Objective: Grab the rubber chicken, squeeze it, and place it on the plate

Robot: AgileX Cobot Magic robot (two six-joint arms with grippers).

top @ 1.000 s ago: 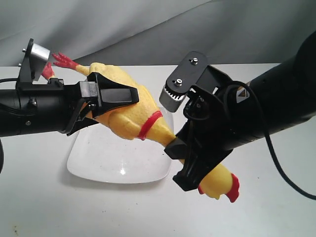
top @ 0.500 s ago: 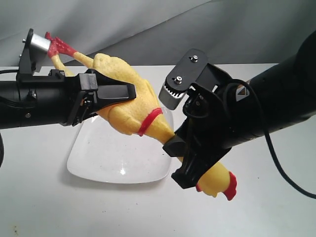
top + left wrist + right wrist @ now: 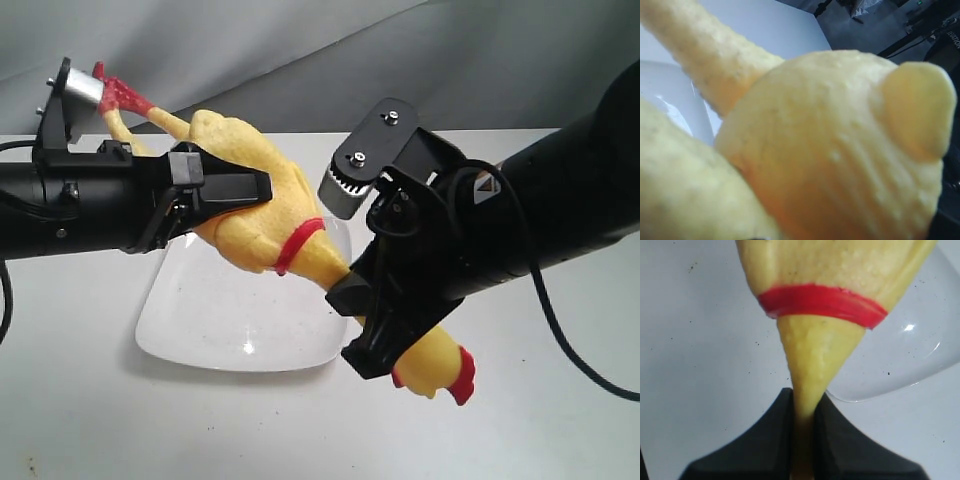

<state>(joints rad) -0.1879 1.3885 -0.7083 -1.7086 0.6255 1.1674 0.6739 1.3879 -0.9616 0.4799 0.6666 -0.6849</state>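
Since a second earlier, the red feet end of the rubber chicken [image 3: 265,215] had risen at the far left and its head had stayed about where it was at the near right; over the last half second almost nothing shifted. Item held aloft, slanting from far left down to near right, clear of the surface [image 3: 90,420]. Left gripper [image 3: 235,200]: fingers clamped around the plump body, which filled the left wrist view. Right gripper [image 3: 358,322]: fingers [image 3: 772,435] pinching the thin neck below the red band. Plate [image 3: 200,335]: bare, lying on the surface under the body; the head hung past its right edge. Status, as judged: pick-up done; squeeze apparently in hand, with both grips pressing on the toy, though how far the body was compressed could not be told; placing on the plate not yet done.
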